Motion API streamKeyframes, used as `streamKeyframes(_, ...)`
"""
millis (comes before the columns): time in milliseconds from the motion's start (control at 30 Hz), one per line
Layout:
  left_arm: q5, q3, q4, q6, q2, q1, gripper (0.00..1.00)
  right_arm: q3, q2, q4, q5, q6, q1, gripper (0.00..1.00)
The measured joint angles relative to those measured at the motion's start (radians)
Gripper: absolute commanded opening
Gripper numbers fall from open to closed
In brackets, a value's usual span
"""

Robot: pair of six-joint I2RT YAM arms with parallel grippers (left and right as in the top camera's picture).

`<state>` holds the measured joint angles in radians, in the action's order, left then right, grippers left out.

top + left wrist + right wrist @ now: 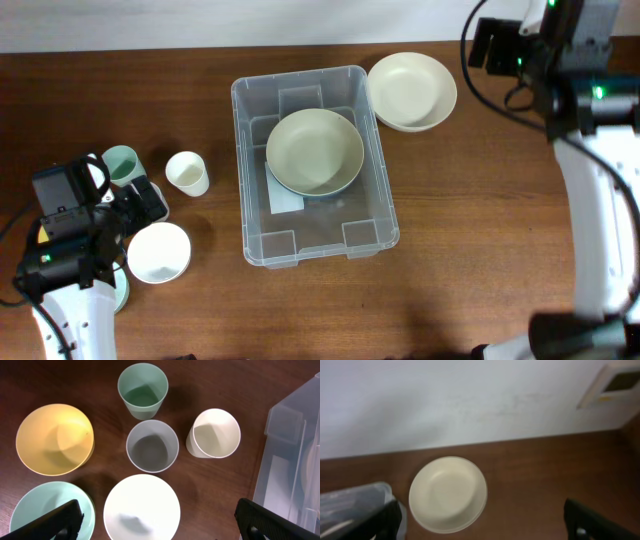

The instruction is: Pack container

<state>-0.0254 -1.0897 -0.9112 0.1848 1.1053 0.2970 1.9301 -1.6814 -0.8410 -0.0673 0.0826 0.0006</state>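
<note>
1 green bowl (314, 150) in container (241, 150) | left pincer (161, 524) wide | right pincer (488, 522) wide

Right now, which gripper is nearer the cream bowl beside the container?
Right. The right gripper hovers just right of the bowl; the left gripper is over the cups, across the container.

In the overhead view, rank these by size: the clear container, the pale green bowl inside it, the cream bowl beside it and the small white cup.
Largest to smallest:
1. container
2. pale green bowl and cream bowl, too alike to rank
3. white cup
</note>
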Motion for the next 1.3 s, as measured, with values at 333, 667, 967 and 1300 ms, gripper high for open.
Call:
streamKeyframes(333,0.000,-0.001,-0.002,0.000,0.000,0.000,0.99,0.161,-0.438,-0.022,0.109,0.074,-0.013,0.99)
streamKeyframes(667,0.000,-0.001,-0.002,0.000,0.000,0.000,0.99,0.165,-0.636,0.076,0.165,0.198,-0.027,0.99)
streamKeyframes(967,0.000,-0.001,-0.002,0.000,0.000,0.000,0.99,0.164,-0.716,0.075,0.146,0.213,-0.028,0.99)
streamKeyframes(1300,0.000,-0.001,-0.002,0.000,0.000,0.000,0.99,0.168,-0.774,0.037,0.136,0.221,-0.033,0.94)
